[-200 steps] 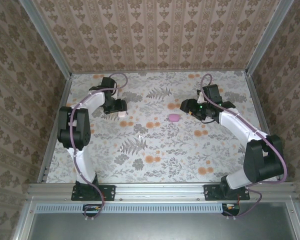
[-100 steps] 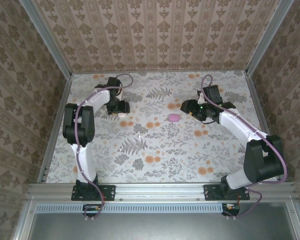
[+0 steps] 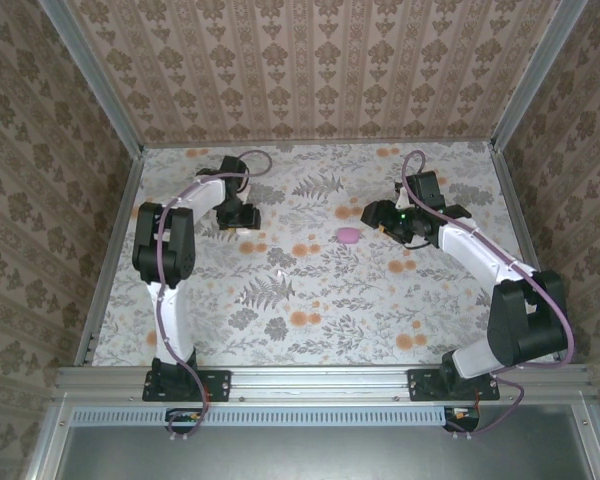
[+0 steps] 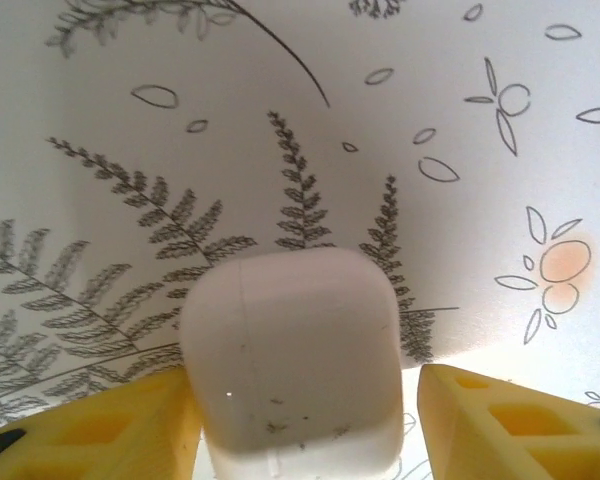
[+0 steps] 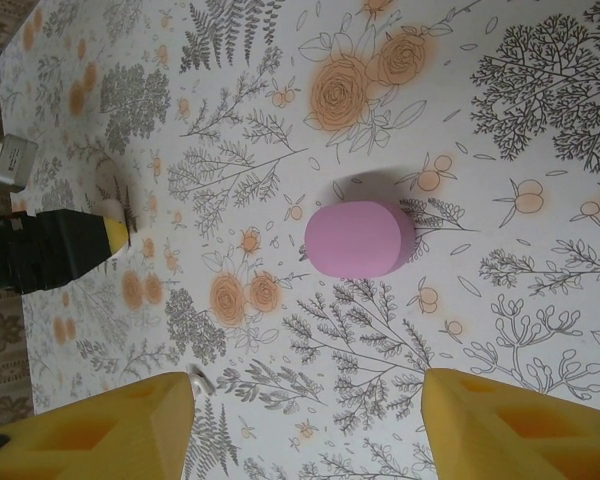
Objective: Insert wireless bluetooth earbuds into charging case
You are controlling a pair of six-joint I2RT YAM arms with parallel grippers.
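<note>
The charging case (image 4: 290,350), a white rounded-square box, lies on the floral table between my left gripper's (image 4: 302,400) yellow fingers. The left finger (image 4: 130,420) is up against the case, while a gap separates the right finger (image 4: 500,420) from it, so the jaws are open around it. From above, the left gripper (image 3: 238,215) stands over the case (image 3: 245,229) at the back left. One tiny white earbud (image 5: 198,379) lies on the table by my right gripper's left finger; from above, the earbud (image 3: 280,273) sits mid-table. My right gripper (image 5: 308,400) is open and holds nothing.
A pink oval block (image 5: 358,238) lies just ahead of the right gripper (image 3: 375,214); from above, the pink block (image 3: 348,236) sits between the two grippers. Patterned walls enclose the table on three sides, and a metal rail (image 3: 320,378) runs along the near edge.
The left arm's elbow has swung inward and its gripper has come down over the case, with the jaws narrowing. The right arm has not moved.
</note>
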